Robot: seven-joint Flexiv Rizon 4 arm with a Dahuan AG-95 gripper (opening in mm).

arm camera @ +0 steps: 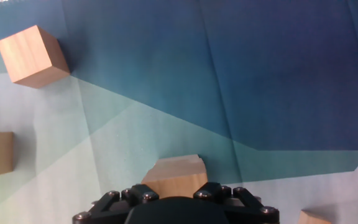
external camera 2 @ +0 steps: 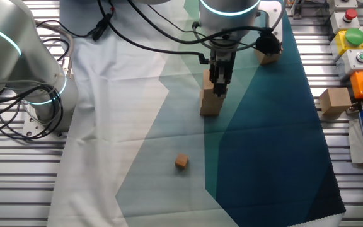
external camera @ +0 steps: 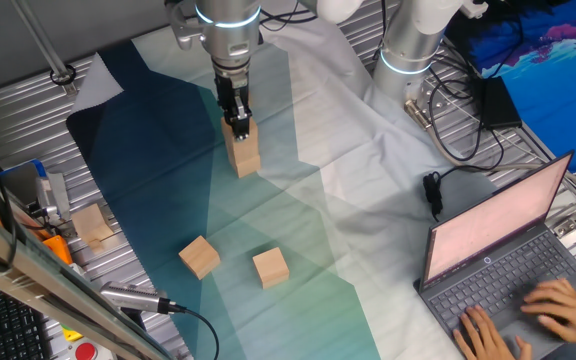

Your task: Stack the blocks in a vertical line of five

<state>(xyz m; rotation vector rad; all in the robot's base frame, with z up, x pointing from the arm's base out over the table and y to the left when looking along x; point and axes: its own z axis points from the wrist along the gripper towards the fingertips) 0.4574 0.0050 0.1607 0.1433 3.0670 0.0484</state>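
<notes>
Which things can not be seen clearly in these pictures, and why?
- Tool jaw state: its body covers the stack's top in both fixed views.
- Stack's block count: seams too small.
- Hand view: the tool hides most of the block below.
- Block cut off by the bottom edge.

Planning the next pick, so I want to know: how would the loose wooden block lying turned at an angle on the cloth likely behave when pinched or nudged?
The angled block looks like solid wood, so probably rigid and fairly light. Its flat faces suggest it would slide rather than roll. The cloth beneath is creased, so a push may bunch fabric and twist it. The tool would likely need turning to meet its faces squarely.
</notes>
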